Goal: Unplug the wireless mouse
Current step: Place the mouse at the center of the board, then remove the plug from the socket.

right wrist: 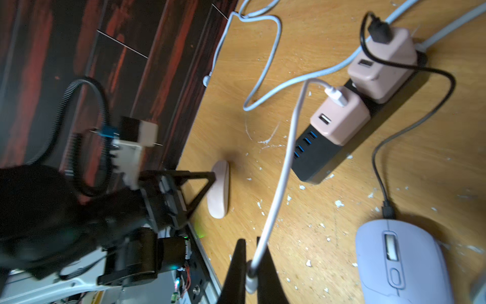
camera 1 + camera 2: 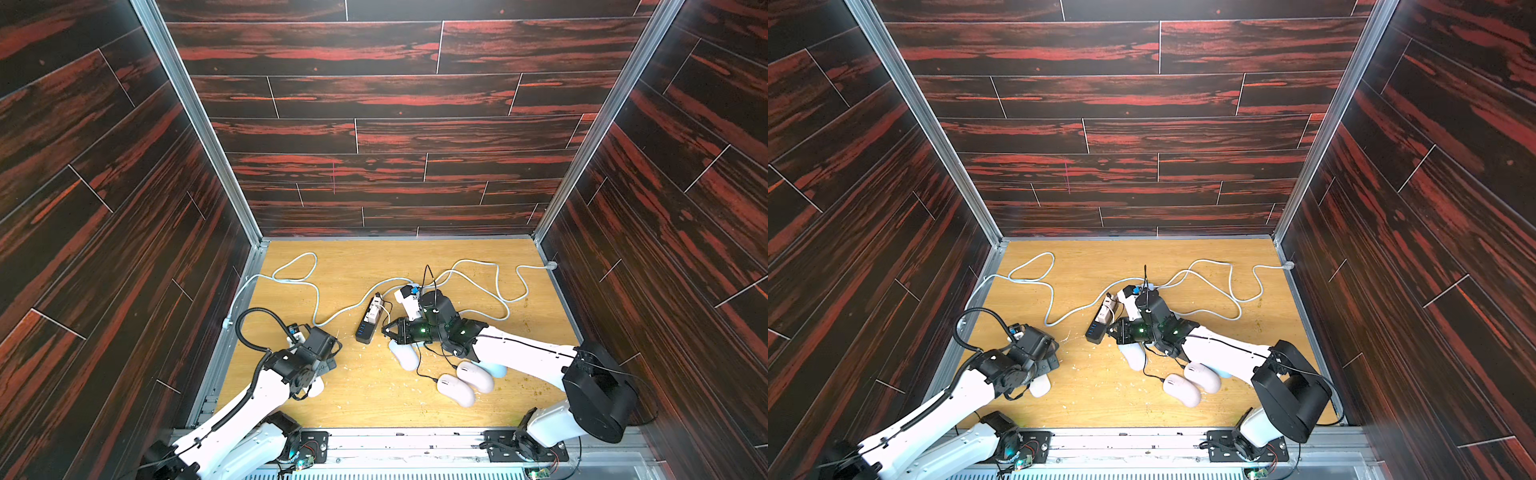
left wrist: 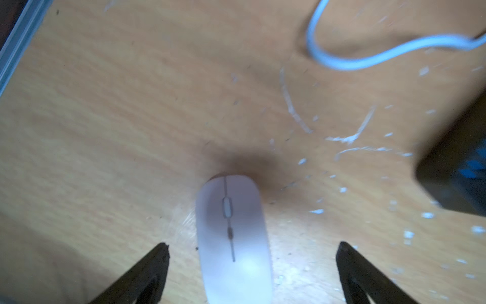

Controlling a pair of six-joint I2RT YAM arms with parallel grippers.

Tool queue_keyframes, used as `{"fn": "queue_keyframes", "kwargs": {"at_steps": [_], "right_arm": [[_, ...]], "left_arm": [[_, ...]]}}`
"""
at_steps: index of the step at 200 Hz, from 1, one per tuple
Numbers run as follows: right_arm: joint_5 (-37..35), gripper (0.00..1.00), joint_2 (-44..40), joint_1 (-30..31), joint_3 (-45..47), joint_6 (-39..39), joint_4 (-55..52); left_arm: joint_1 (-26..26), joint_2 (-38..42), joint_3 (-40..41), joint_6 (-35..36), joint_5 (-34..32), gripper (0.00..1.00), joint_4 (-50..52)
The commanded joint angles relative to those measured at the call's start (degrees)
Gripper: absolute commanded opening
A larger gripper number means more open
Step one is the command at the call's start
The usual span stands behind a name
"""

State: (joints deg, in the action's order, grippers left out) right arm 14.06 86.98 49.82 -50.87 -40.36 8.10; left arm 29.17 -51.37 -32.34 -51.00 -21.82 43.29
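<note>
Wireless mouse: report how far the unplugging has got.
Done, it seems: the mouse lies with no cable in it, the left gripper open above it. In hand: the right gripper is shut on the white cable near its loose end. Left: setting that cable down; its other plug sits in the pink adapter on the power strip.

White mouse (image 3: 232, 237) blurred, rear cut off by edge.
</note>
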Motion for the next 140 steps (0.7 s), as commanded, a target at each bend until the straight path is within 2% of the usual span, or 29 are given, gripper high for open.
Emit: {"fn": "queue_keyframes", "kwargs": {"at_steps": [1, 19, 38, 50, 61, 80, 89, 116, 133, 140], "right_arm": [[-3.96, 0.08, -0.03, 1.68, -1.13, 2.67, -5.94], [-7.26, 0.13, 1.53, 3.43, -1.88, 3.33, -8.92], [-9.87, 0.21, 2.06, 4.05, -2.22, 2.71, -10.28], [-10.82, 0.28, 1.26, 4.07, -2.21, 2.49, -10.27], [-11.73, 0.39, 0.12, 4.07, -2.33, 2.80, -10.76], [-14.20, 0.49, -3.22, 4.12, -1.68, 3.63, -11.40], [-15.33, 0.51, -5.32, 4.22, -0.86, 4.12, -11.52], [-19.83, 0.53, -11.96, 4.28, 2.58, 5.16, -11.07], [-22.83, 0.57, -15.70, 4.19, 4.66, 5.29, -9.88], [-23.93, 0.57, -17.03, 4.23, 5.29, 5.29, -9.24]], "left_arm": [[-0.27, 2.46, -0.24, 5.40, 2.32, 1.00, -3.88], [-0.27, 2.28, -0.29, 7.63, 4.61, 1.00, -8.29], [-0.27, -1.36, -2.60, 9.87, 5.04, 1.00, -9.88], [-0.33, -4.93, -5.44, 11.52, 5.34, 1.00, -9.82], [-0.27, -8.28, -8.16, 12.71, 5.86, 1.00, -9.82], [-0.26, -11.94, -13.00, 14.63, 10.14, 1.00, -9.80], [-0.08, -12.09, -13.85, 14.02, 10.45, 1.00, -9.87], [-0.12, -10.62, -8.34, 17.15, 14.21, 1.00, -20.89], [-0.08, -13.17, -10.27, 19.30, 15.62, 1.00, -21.03], [-0.08, -14.73, -11.35, 20.17, 16.32, 0.95, -21.37]]}}
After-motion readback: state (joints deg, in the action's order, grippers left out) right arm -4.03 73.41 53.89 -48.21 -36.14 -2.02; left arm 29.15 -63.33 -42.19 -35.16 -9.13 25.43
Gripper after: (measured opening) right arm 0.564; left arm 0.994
